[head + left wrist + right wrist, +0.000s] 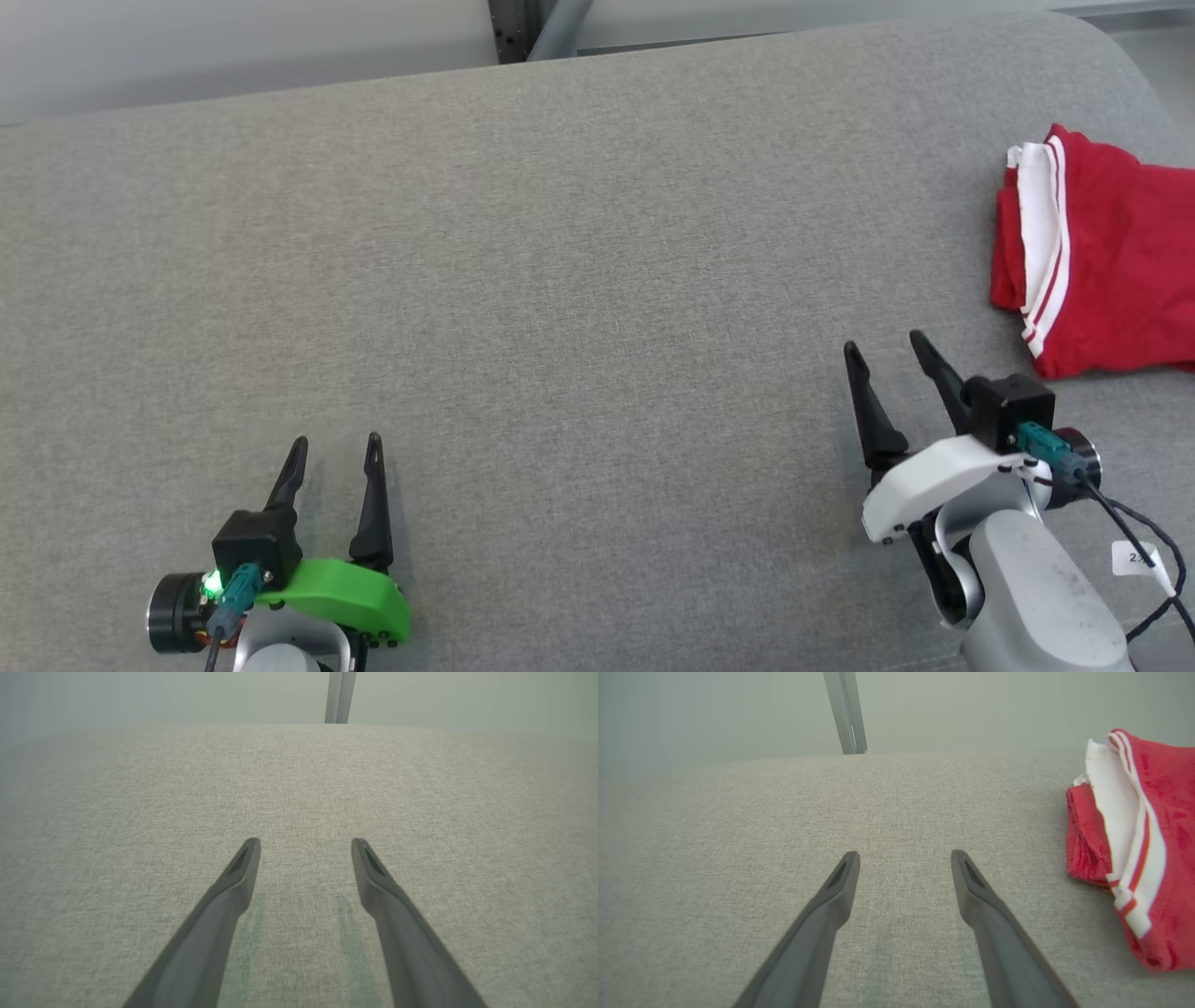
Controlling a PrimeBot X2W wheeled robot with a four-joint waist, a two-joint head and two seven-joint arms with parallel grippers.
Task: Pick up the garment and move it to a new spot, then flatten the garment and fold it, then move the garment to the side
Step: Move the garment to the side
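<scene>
Now garment (1106, 257) folded; right gripper (884, 346) apart.

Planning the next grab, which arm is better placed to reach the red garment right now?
Right, probably. The right gripper sits near the red garment, jaws open and empty; the left gripper, also open, is far across the grey surface.

A wide desk (560, 280) covered in grey woven fabric spreads beneath and ahead of the left gripper (336, 439) and the right gripper (884, 341). Beyond its far edge, ahead of both, a slim grey metal post (558, 23) rises.
</scene>
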